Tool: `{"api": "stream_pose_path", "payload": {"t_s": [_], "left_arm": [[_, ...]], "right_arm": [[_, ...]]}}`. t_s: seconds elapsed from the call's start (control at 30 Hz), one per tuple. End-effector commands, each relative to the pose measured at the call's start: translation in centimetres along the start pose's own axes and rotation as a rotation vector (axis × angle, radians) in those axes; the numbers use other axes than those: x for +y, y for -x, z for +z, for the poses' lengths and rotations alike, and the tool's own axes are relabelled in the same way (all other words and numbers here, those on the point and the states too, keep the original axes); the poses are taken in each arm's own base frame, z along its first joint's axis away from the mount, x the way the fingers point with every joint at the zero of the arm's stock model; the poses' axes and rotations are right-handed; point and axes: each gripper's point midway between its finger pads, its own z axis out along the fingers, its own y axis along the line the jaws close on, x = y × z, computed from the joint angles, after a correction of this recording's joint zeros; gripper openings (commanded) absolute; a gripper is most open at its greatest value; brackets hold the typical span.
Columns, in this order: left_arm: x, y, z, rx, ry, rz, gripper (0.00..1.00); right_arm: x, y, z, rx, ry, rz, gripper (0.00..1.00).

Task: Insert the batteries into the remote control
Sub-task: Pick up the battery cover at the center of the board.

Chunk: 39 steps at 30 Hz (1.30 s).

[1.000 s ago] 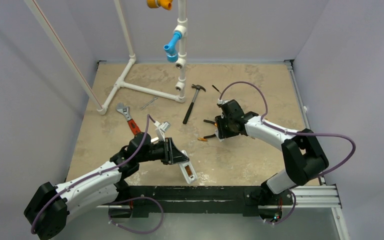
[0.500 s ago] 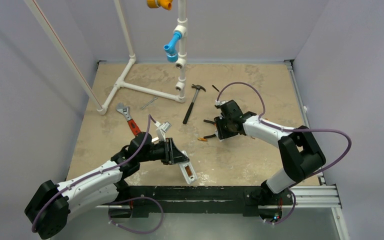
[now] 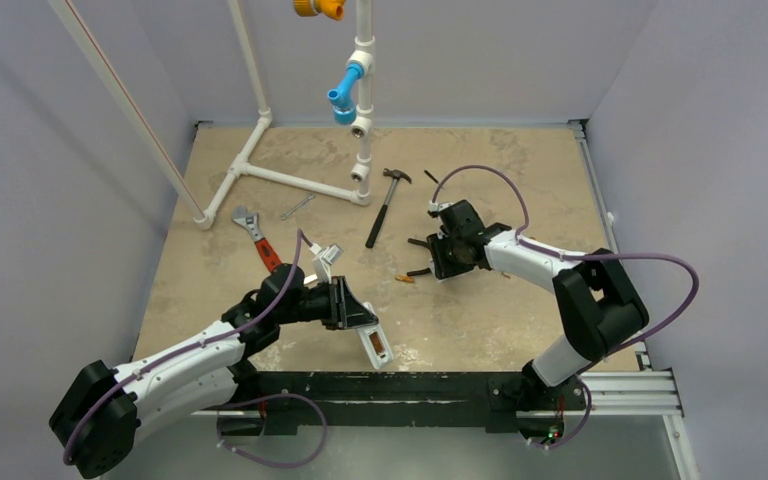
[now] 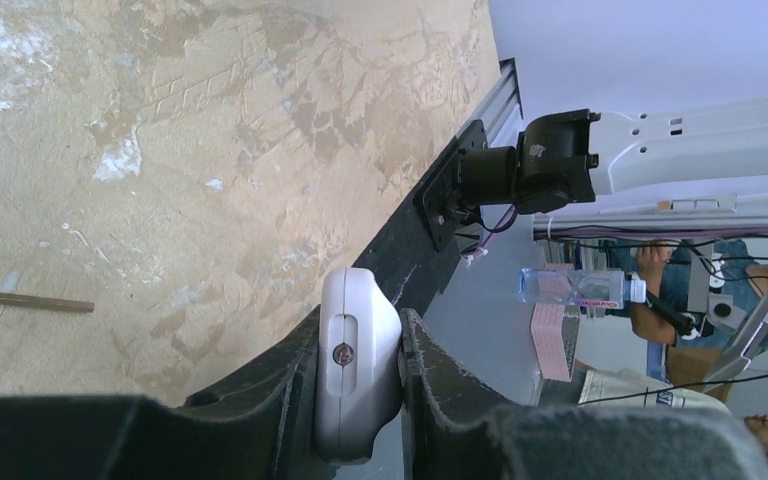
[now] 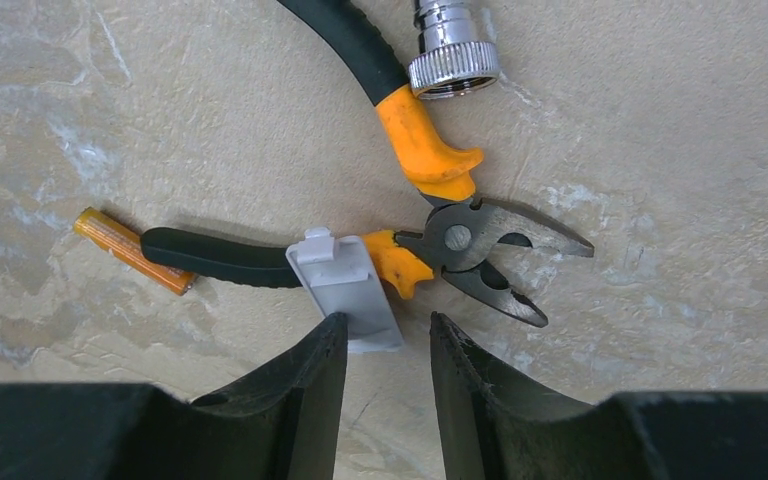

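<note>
Currently two arms in view, one gripper each. Left gripper [image 4: 358,335]: jaws closed tight on the remote control [image 3: 378,350], one black finger [image 4: 280,400] pressed on each long side. The handset is held clear of the table [image 3: 520,170], near the front rail, its rounded white end and one small screw showing in the left wrist view. From above its recess faces up with an orange block [image 3: 372,345] seated inside; whether that is one cell or two I cannot tell. Right gripper [image 5: 385,335]: jaws parted, both fingers [image 5: 290,400] low over the table and holding nothing. One small grey-white cover [image 5: 345,290] lies flat just ahead of them, its near end reaching into the gap and its far end resting on a handle of the pliers [image 5: 457,237]. One pair of pliers counted, with black and orange grips, handles spread and nose slightly open. One loose battery [image 5: 132,250], orange-wrapped, lies on the table touching or just beside the tip of the lower black handle, left of the cover. One chrome threaded fitting [image 5: 452,45] sits beside the other handle. Elsewhere on the table there is one hammer [image 3: 385,205] behind the right gripper, one red-handled wrench [image 3: 257,237] behind the left arm, and one white pipe frame [image 3: 290,178] toward the back wall.
</note>
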Motion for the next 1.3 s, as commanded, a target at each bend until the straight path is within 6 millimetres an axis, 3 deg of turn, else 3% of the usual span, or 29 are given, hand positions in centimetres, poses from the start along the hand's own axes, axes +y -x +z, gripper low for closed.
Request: {"api": "stream_pose_path", "payload": {"t_s": [0.0,0.67,0.87,1.27], "left_arm": [[-2.1,1.3,-0.1,-0.032,-0.057,0.061,0.0],[-1.5,1.1,-0.2,-0.035,-0.038,0.055,0.0],[-1.5,1.1,-0.1,-0.032,-0.037,0.053,0.0],[-1.4,1.2,-0.1,-0.038,-0.034,0.051,0.0]], "right_arm": [[0.7,2.0,-0.1,-0.055,0.038,-0.011,0.35],[1.4,1.5,1.2,-0.045,0.078,0.004,0.26],[1.7,1.2,1.4,-0.036,0.1,0.005,0.17],[2.6,1.7,0.0,-0.063,0.152,-0.016,0.04]]}}
